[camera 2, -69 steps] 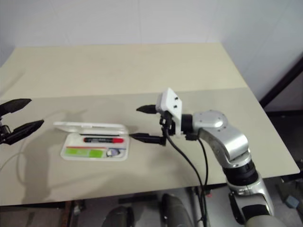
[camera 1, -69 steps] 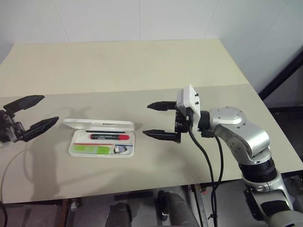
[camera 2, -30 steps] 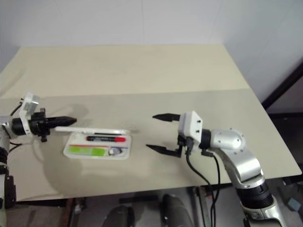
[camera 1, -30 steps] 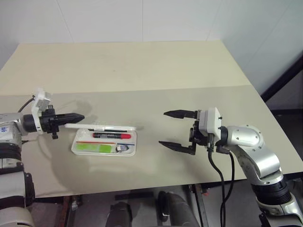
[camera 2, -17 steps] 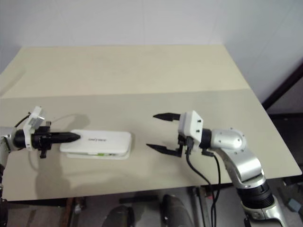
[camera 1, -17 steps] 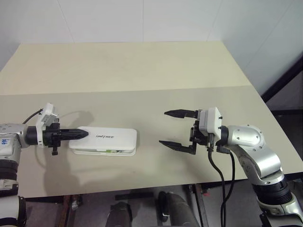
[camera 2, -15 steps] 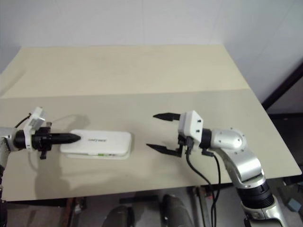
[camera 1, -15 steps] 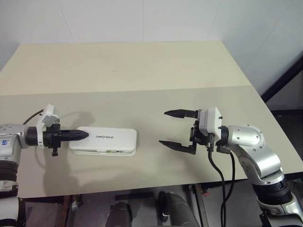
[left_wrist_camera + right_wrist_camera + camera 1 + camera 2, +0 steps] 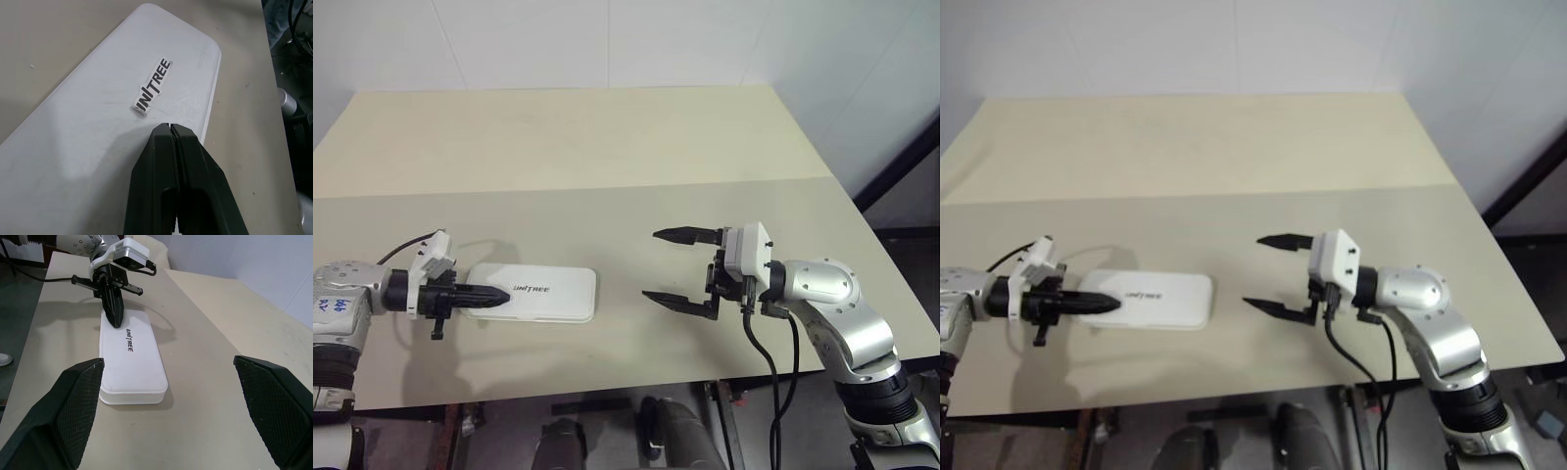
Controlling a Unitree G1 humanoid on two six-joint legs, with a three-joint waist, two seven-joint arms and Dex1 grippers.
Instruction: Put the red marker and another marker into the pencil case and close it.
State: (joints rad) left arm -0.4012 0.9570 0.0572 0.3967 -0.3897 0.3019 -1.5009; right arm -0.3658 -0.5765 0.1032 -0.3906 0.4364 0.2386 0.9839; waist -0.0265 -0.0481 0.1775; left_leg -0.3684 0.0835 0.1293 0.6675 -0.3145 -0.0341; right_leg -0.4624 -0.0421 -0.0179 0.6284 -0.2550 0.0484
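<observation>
Lying flat on the beige table [image 9: 607,147], the pencil case [image 9: 548,292] sits toward the robot's left side, its long axis running left to right across the tabletop, roughly parallel to the near edge. Its lid is down, so nothing inside can be seen. It is a white, hard, rounded rectangle (smooth and plain apart from one marking), with small dark lettering on the lid near its middle.

The right gripper [image 9: 683,266] hangs above the table well to the right of the case, touching nothing. Its two black fingers stand wide apart, pointing left toward the case, and nothing is between them. In the right wrist view the case [image 9: 132,360] lies straight ahead between those spread fingers, its short end nearest.

The left gripper [image 9: 494,295] comes in from the left end of the case, pointing right and a little downward along the case's length. Its fingers are pressed together with no gap and hold nothing. The joined tip lies over the left part of the lid, just short of the lettering [image 9: 152,86]; it seems to rest on the lid, though whether it truly touches cannot be told for certain. A thin cable [image 9: 406,251] arcs up behind that wrist.
</observation>
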